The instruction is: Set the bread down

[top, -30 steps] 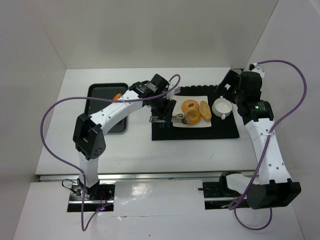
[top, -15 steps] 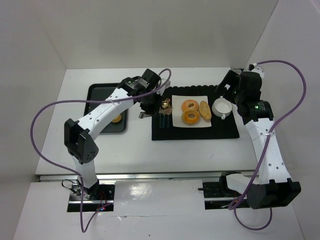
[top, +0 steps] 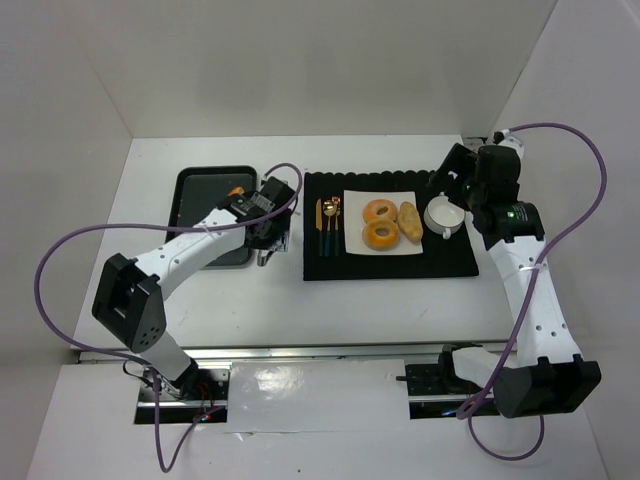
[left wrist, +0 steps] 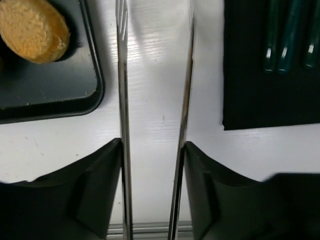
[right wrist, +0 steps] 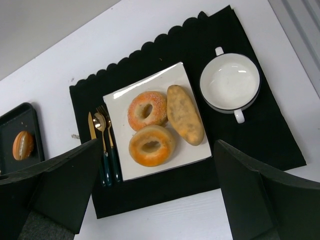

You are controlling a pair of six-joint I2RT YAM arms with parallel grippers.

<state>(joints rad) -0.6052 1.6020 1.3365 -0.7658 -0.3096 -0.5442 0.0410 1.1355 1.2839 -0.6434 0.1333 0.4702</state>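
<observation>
Two glazed ring-shaped breads [top: 379, 211] [top: 380, 235] and an oval roll [top: 409, 222] lie on the white square plate [top: 355, 245]. They also show in the right wrist view: the rings [right wrist: 147, 110] [right wrist: 151, 145] and the roll [right wrist: 185, 114]. A round tan bun [left wrist: 32, 30] lies in the dark tray [left wrist: 60, 95]. My left gripper [top: 265, 238] is shut on metal tongs [left wrist: 122, 100], whose arms stand apart and empty over bare table between the tray and the black mat [left wrist: 270, 100]. My right gripper [right wrist: 165, 200] is open and empty, high above the mat.
A white two-handled cup [top: 445, 215] stands on the mat right of the plate. Gold cutlery with dark handles [top: 327, 225] lies left of the plate. The tray [top: 200, 200] sits at the left, with a bun [right wrist: 22, 145] in it. White walls enclose the table.
My left gripper has drawn back leftward with the tongs, from the ring bread on the plate to the table beside the tray. The cutlery is uncovered. The right arm has not moved.
</observation>
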